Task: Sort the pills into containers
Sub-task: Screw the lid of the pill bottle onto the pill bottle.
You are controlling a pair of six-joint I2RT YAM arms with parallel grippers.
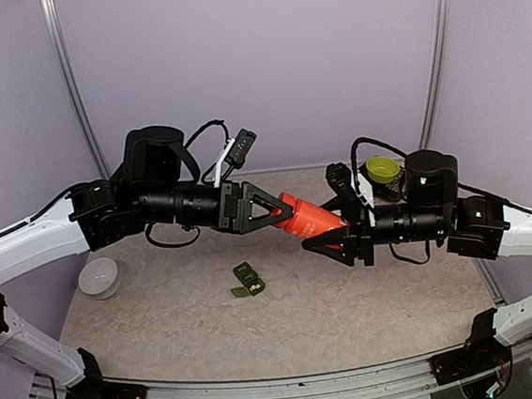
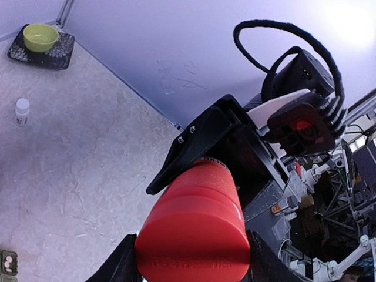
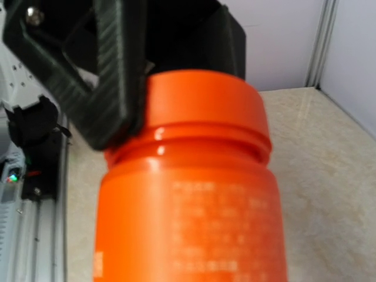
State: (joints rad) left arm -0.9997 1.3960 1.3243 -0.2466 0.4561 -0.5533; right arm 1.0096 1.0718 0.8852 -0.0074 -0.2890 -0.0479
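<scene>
An orange-red pill bottle (image 1: 310, 216) hangs tilted in the air between both arms. My left gripper (image 1: 281, 209) is shut on its cap end; in the left wrist view the black fingers (image 2: 120, 264) press both sides of the cap (image 2: 197, 223). My right gripper (image 1: 330, 231) is shut on the bottle's body, which fills the right wrist view (image 3: 188, 200). The left gripper's black finger (image 3: 106, 76) shows at the cap there. The containers (image 1: 247, 279), a small dark green strip, lie on the table below, also at the left wrist view's edge (image 2: 7, 262). Some pills show in them.
A yellow-green bowl (image 1: 383, 168) sits on a dark mat (image 2: 61, 51) at the back right. A small white bottle (image 2: 22, 110) stands near it. A white round bowl (image 1: 98, 277) lies at the left of the table.
</scene>
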